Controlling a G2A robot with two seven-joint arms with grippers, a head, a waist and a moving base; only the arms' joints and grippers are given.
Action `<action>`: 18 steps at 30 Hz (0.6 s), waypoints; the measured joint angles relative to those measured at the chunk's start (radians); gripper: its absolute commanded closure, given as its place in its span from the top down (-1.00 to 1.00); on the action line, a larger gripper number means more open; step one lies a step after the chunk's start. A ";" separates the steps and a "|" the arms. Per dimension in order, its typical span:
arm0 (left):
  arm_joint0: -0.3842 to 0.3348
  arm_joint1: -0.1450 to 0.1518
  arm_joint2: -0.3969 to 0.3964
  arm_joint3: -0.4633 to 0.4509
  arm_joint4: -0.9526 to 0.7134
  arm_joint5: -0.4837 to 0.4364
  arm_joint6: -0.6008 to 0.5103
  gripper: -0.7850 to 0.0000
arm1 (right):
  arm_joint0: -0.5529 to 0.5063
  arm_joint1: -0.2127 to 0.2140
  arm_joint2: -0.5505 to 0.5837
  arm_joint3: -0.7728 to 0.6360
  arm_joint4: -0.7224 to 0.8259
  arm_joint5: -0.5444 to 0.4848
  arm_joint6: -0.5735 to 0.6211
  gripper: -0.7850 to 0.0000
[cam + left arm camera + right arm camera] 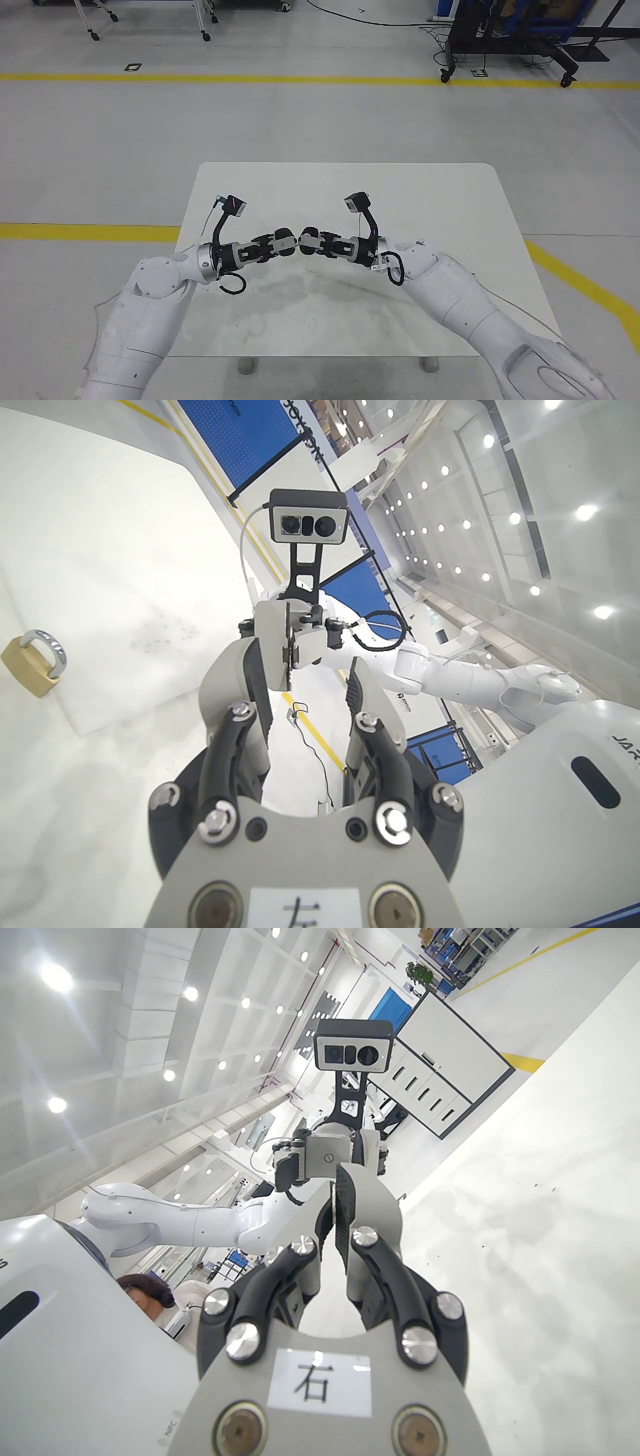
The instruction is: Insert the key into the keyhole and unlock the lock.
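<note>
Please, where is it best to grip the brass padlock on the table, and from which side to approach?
Grip the padlock by its brass body, jaws across the two narrow sides, coming from above: it seems to lie flat on the table, and the thin round shackle would probably slip.

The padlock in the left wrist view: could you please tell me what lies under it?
The brass padlock lies flat on the white tabletop, with nothing else visible beneath it. Its body covers the patch of table directly below, and its underside face is hidden.
</note>
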 measured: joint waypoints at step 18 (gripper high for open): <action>-0.001 0.007 0.040 0.001 0.035 -0.008 0.043 -0.86 | 0.013 -0.027 0.013 0.067 0.044 -0.031 0.052 -1.00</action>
